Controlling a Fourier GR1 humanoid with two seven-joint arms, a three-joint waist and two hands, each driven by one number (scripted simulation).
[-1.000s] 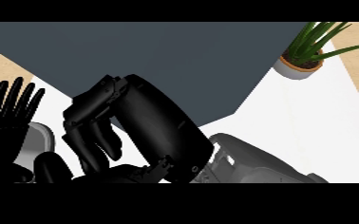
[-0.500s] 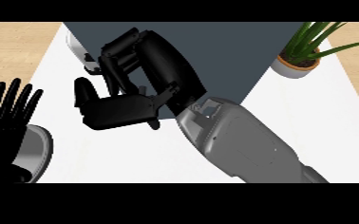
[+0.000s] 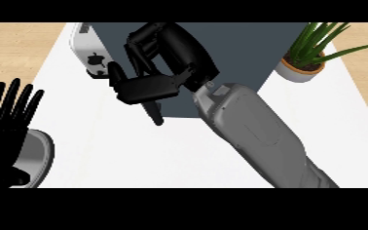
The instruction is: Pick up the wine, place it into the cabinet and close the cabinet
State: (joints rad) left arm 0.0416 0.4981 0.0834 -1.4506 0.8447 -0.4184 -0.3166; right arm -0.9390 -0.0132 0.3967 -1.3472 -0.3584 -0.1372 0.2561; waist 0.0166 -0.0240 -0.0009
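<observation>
No wine bottle shows in the head view. My right hand [image 3: 155, 73] hovers over the front left corner of the dark grey cabinet [image 3: 244, 44], its grey forearm coming in from the lower right. Its fingers [image 3: 137, 46] are curled toward a white panel [image 3: 87, 46] at the cabinet's left side, which may be the door. The thumb [image 3: 155, 113] points left, its tip bent up. I see nothing held in this hand. My left hand [image 3: 18, 114] rests open at the left edge, fingers up.
A potted green plant [image 3: 310, 53] stands at the back right beside the cabinet. A grey round dish [image 3: 39, 158] lies at the lower left, partly under my left hand. Wooden floor [image 3: 28, 41] shows beyond the counter's left edge.
My right hand has travelled up and away from me to the cabinet's front left corner, the forearm stretching out behind it. The white panel has come into view. The left hand stays put.
</observation>
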